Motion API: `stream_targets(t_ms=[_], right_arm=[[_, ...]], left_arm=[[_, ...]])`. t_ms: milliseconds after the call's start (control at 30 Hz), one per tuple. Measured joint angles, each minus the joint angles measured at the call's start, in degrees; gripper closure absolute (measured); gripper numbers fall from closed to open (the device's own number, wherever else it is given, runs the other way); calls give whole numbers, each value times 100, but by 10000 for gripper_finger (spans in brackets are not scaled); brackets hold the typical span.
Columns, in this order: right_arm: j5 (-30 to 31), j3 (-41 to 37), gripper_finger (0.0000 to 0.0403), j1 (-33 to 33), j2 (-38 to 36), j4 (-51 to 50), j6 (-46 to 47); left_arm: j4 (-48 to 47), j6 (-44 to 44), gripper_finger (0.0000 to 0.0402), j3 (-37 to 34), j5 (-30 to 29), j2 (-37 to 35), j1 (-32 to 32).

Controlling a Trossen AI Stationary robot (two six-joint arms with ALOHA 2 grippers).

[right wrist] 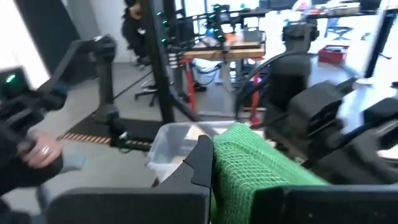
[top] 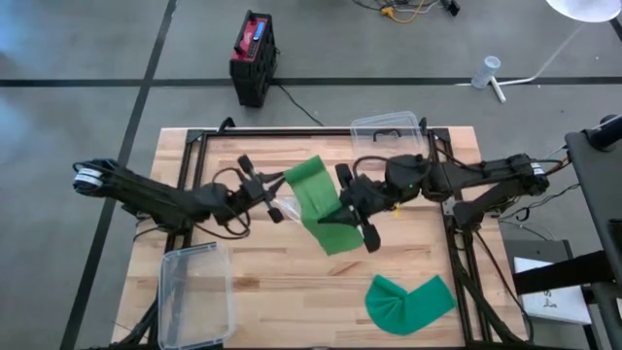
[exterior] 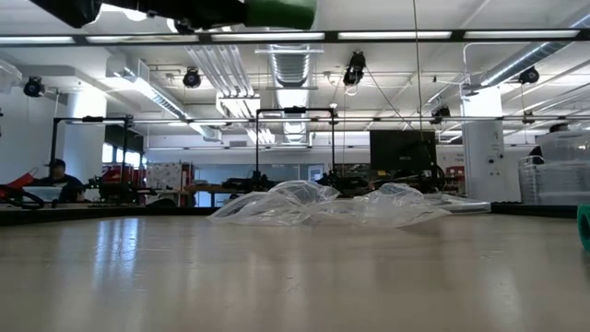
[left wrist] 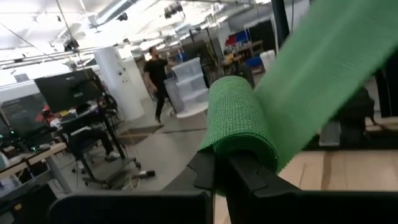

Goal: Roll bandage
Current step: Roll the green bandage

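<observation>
A green bandage hangs as a strip above the middle of the table, stretched between my two grippers. Its far-left end is wound into a small roll, and my left gripper is shut on that roll. My right gripper is shut on the strip's near end. In the low view only the roll shows, at the top edge, high above the tabletop. A second green bandage lies bent on the table near its front right. My left gripper pinches the rolled end of the bandage between its two fingers, coming roughly level from the table's left. The roll is lifted clear and the strip runs away from it toward the other arm. My right gripper pinches the bandage's other end between its two fingers, coming level from the table's right. That end is lifted clear of the table.
A crumpled clear plastic bag lies on the table under the left gripper. One clear plastic box stands at the front left and another at the far edge. People show in the room beyond the table.
</observation>
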Motion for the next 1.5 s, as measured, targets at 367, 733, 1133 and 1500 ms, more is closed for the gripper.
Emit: stream_targets(t_ms=[367,733,1133,1500], right_arm=[[1,110,403,-458,0,37,262],[-17,186,403,-505,33,182,882],[-45,186,403,-305,15,204,1120],[-47,181,403,-113,35,159,1067]], left_arm=[[40,-262,397,7,40,659,-31],[205,-692,397,7,-233,970,177],[199,-898,397,24,-284,936,456],[254,-594,397,645,-304,905,629]])
